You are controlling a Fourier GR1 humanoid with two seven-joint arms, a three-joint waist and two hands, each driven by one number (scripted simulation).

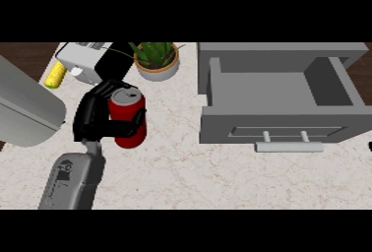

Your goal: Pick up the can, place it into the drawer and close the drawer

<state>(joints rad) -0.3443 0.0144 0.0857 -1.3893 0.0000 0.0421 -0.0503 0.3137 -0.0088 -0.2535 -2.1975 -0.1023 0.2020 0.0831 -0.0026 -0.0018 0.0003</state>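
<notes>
A red can (129, 114) with a silver top stands upright at the counter's left, well left of the drawer. My left hand (91, 116) is against its left side with the fingers curled round its body, hiding part of it. I cannot tell whether the can's base touches the counter. The grey drawer (272, 121) at the right is pulled open and nothing shows inside. Its pale bar handle (288, 146) faces the near side. My right hand is out of sight.
A potted green plant (157, 63) stands behind the can. At the back left are a white appliance (84, 63) and a yellow item (54, 78). A large grey rounded object (23, 109) fills the left edge. Marble counter (189, 172) lies between can and drawer.
</notes>
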